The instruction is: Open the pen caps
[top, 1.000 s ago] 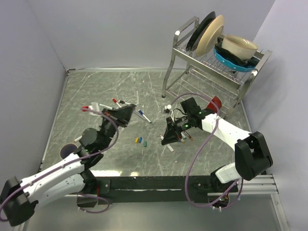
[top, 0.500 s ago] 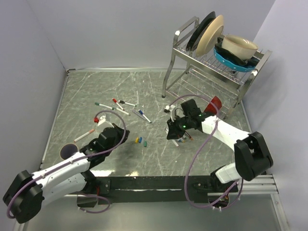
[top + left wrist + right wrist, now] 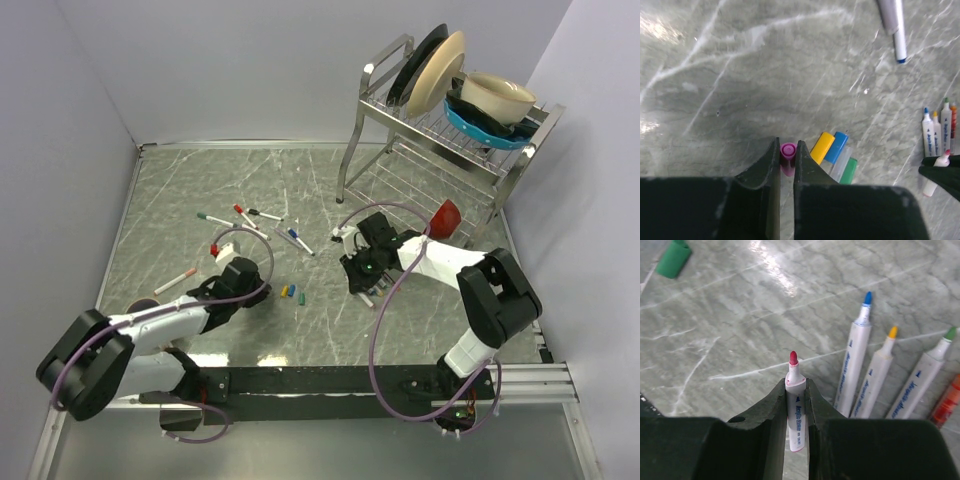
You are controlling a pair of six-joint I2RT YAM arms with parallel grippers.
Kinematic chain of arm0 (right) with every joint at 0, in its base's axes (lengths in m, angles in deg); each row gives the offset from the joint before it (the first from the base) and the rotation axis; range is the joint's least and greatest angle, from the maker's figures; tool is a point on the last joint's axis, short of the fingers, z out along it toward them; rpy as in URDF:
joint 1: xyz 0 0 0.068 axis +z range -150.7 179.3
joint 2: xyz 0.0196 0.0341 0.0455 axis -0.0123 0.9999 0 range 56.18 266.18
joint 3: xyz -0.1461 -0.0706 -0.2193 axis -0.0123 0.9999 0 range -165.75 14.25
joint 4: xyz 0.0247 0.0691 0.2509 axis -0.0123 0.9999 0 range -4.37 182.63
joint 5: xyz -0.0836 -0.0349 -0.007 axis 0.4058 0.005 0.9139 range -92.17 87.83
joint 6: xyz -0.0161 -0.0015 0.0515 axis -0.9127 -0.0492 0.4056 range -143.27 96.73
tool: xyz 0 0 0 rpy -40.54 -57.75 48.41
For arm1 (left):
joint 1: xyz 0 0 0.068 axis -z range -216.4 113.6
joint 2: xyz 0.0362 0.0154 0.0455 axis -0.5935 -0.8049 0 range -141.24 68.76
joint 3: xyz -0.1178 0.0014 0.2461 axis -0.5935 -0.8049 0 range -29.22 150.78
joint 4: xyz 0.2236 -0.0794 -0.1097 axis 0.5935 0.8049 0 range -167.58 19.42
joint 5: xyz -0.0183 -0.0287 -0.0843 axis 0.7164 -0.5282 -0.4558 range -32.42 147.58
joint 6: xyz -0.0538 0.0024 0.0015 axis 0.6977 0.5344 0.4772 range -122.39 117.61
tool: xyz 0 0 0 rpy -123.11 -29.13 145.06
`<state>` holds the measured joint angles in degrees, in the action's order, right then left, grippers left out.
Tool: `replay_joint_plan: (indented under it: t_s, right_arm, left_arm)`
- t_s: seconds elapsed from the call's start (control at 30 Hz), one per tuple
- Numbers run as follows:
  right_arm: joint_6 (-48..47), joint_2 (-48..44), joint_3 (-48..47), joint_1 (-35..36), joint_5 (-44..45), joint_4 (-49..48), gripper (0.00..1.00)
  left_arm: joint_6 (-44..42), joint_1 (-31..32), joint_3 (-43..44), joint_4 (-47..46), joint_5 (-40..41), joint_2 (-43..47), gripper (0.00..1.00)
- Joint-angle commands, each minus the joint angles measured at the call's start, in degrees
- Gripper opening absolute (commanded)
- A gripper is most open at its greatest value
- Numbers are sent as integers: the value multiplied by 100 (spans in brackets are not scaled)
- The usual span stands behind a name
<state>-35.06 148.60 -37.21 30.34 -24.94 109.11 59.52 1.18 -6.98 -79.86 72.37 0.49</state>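
Left wrist view: the left gripper (image 3: 787, 146) is clamped on a pink cap (image 3: 788, 150), which stands out between the fingertips with its long axis running along the fingers and its open end facing the table (image 3: 740, 75). The relation that matters is this cap against the loose caps (image 3: 835, 152), a small heap of yellow, blue, clear and green ones lying side by side just to the right of the fingers, close but not touching them. From the top camera the same heap (image 3: 290, 293) sits between the two arms, nearer the left gripper (image 3: 247, 292) than the right gripper (image 3: 360, 280), so setting the cap down there looks like a short move to the right for the left arm. The right gripper (image 3: 795, 385) is closed on a pink-tipped marker (image 3: 794, 367), bare tip pointing away from the wrist. The bare markers (image 3: 879, 372), tipped blue, yellow, green and orange, lie just to its right and roughly parallel to it, which seems the likely place to lay it. Several capped pens (image 3: 250, 215) lie scattered at the far left of the table, nearer the left arm. Blue lettering runs along the white barrels, but it is too small to read with any certainty.
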Motion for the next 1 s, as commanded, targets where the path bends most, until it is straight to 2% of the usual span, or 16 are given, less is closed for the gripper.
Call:
replay_joint_plan:
  t_s: [0.0, 0.17, 0.2, 0.27, 0.47, 0.5, 0.57, 0.6, 0.67, 0.77, 0.83, 0.87, 0.93, 0.97]
  right_arm:
    - [-7, -93, -215, 42, 439, -81, 20]
    - [-69, -101, -215, 33, 685, -81, 32]
    - [-86, -119, -215, 24, 703, -81, 35]
    - [-95, -180, -198, 15, 782, -90, 38]
    - [-253, -532, -215, -186, 739, 7, 42]
    - [-419, -611, -241, -222, 582, 137, 43]
    - [-630, -918, -312, -301, 414, 253, 45]
    - [-840, -1032, -329, -345, 239, 340, 48]
    - [-1130, -1454, -277, -371, 54, 297, 54]
    - [-1378, -1859, -224, -363, -473, 183, 61]
    - [-1448, -1877, -355, -345, -806, 130, 64]
    - [-1536, -1833, -425, -336, -896, 113, 73]
    - [-1563, -1502, -829, -275, -967, 191, 81]
    - [-1441, -1308, -1048, -231, -888, 252, 97]
  left_arm:
    - [67, -23, 202, -281, -406, -221, 17]
    - [128, -23, 167, -317, -494, -248, 38]
    - [128, -23, 158, -308, -494, -179, 46]
    - [155, -23, 105, -299, -503, -73, 50]
    - [-64, -23, 202, 210, -345, 779, 68]
    - [-126, -23, 228, 367, -310, 1085, 75]
    - [-310, -32, 307, 500, -187, 1411, 83]
    - [-381, -40, 333, 536, -152, 1691, 92]
    - [-661, -84, 369, 484, -160, 1922, 99]
    - [-1171, -277, 649, 369, -563, 2055, 99]
    - [-1679, -435, 1184, 614, -740, 1845, 99]
    - [-1891, -480, 1395, 728, -897, 1722, 99]
    - [-2487, -550, 2045, 1148, -899, 1361, 99]
    - [-2665, -576, 2239, 1256, -846, 1256, 99]
